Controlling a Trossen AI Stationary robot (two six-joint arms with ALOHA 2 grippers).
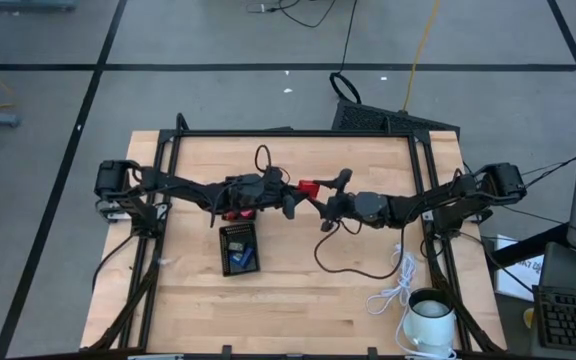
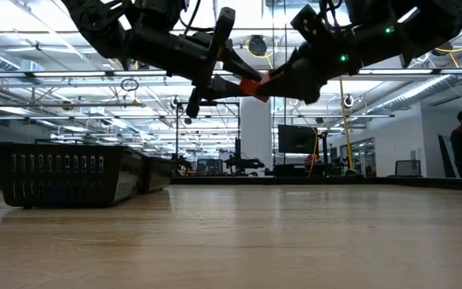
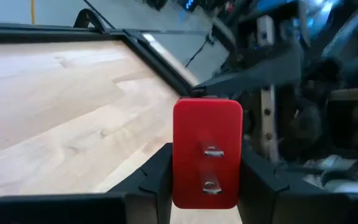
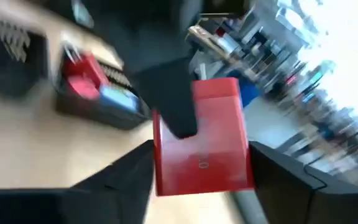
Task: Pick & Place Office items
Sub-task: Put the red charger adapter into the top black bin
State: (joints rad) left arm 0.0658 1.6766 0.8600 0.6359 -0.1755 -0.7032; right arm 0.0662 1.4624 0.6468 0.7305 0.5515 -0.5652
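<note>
Low view first, from where I stand: bare tabletop (image 2: 239, 241) runs away from me, with two black trays (image 2: 62, 174) sitting on it at the left. Above, clear of the wood, both arms meet around one red block (image 2: 251, 85). Only a sliver of it shows between the dark fingers there.

Left wrist view shows it better: the red block (image 3: 207, 152) stands between the left pincer (image 3: 207, 186) fingers, which press against its sides, two small metal prongs on its face. Right wrist view is smeared; the right pincer (image 4: 201, 180) stands fairly wide with the block between its fingers, and I cannot tell whether they touch it.

From overhead, the nearer tray (image 1: 238, 247) holds several small pieces, blue and grey among them, too tiny to count, and the other holds red ones. Farther right lie a white coiled cable (image 1: 396, 290) and a white mug (image 1: 430, 318).
</note>
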